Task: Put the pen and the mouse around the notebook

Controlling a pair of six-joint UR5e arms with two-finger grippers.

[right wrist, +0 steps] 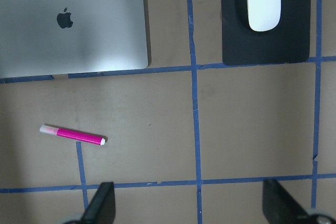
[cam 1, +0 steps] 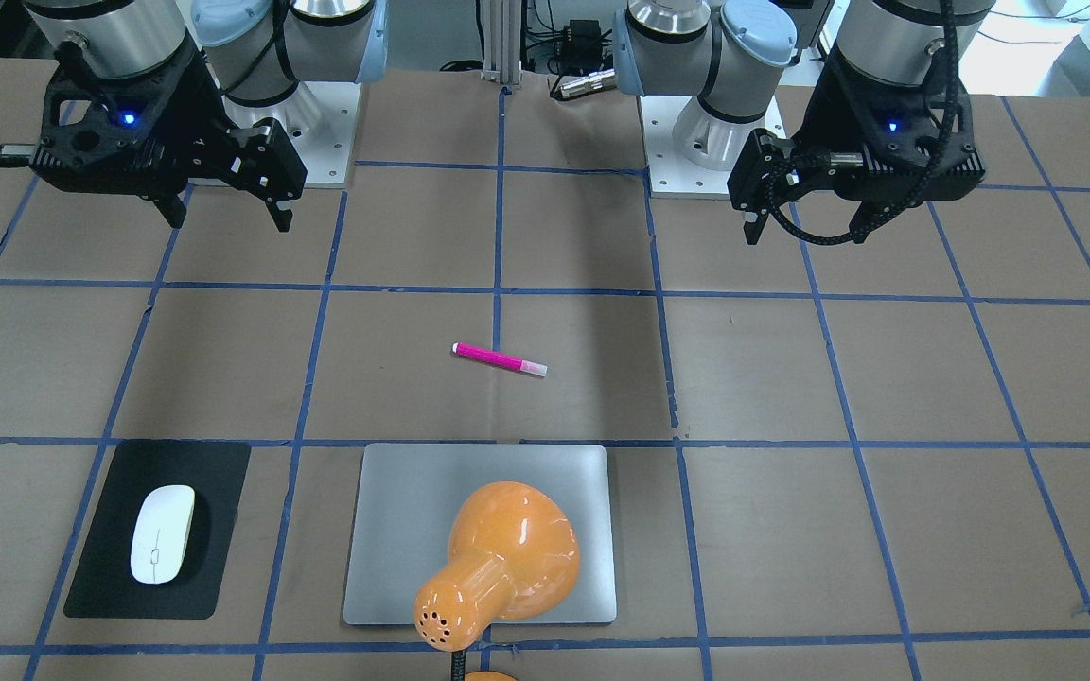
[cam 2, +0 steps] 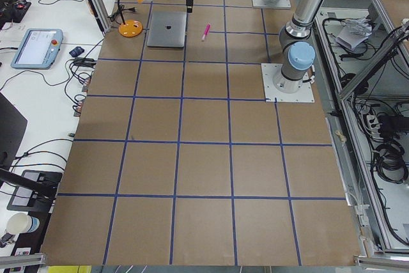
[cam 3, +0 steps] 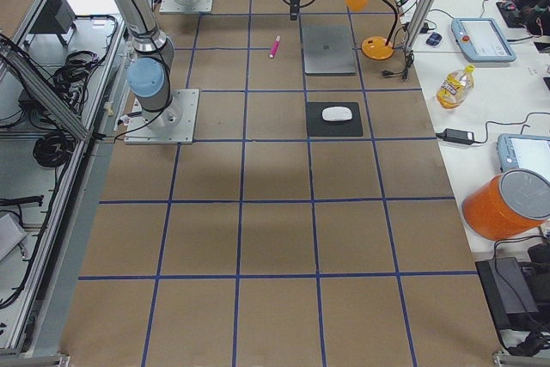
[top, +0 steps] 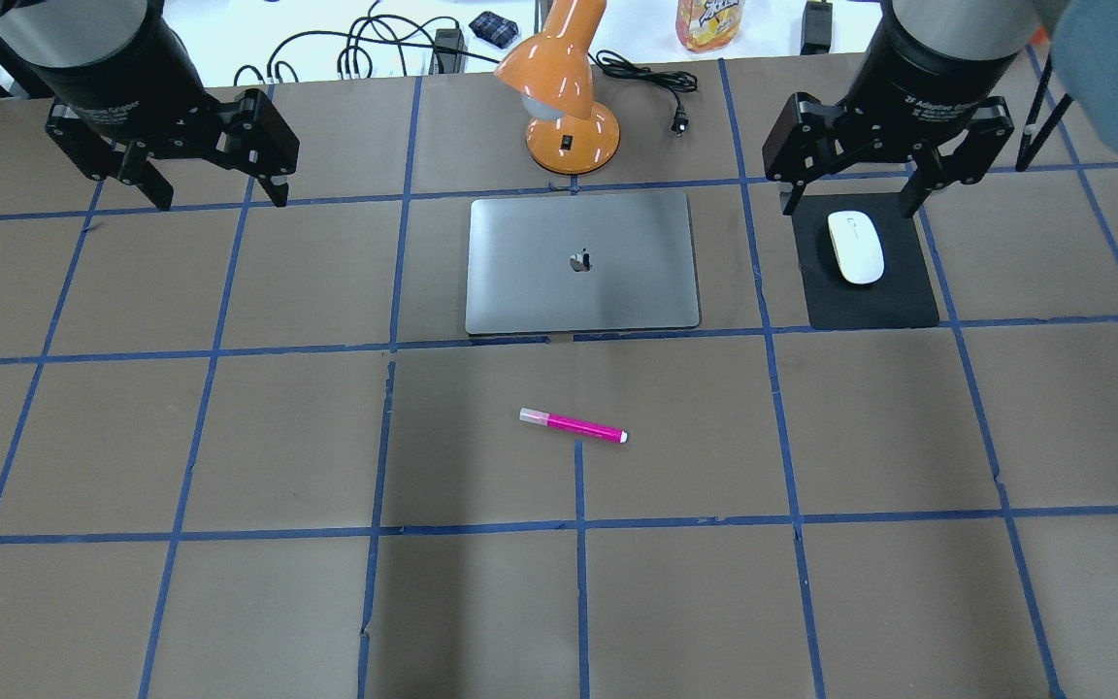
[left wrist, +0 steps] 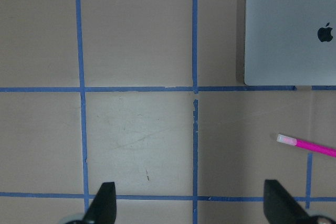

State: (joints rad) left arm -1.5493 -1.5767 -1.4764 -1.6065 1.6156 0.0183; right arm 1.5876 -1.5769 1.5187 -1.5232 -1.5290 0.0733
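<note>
**Hovering wide apart, both sets of fingers hold nothing**

Hanging above the brown surface [top: 229, 437], the left fingers [top: 275, 184] are spread wide with only bare board and blue tape lines beneath them. The right fingers [top: 912, 189] are spread just as wide and are also empty.

The pen [top: 574, 426] lies flat on the surface between the two sets of fingers and forward of both. Neither set touches it. Its pale end points toward the left fingers. From the left wrist it shows at the right edge, ahead of and outside the right-hand finger. From the right wrist it lies ahead of the left-hand finger.

The notebook [top: 520, 282] lies closed and flat beyond the pen, near it but apart. It is further ahead of both sets of fingers.

The mouse [top: 856, 248] rests on a black mat [top: 899, 303], well ahead of the right fingers and roughly in line with their right-hand finger in the wrist view. Mat and mouse sit beside the notebook on the right fingers' side, with a gap between. An orange lamp [top: 574, 141] stands just past the notebook's far edge.
</note>
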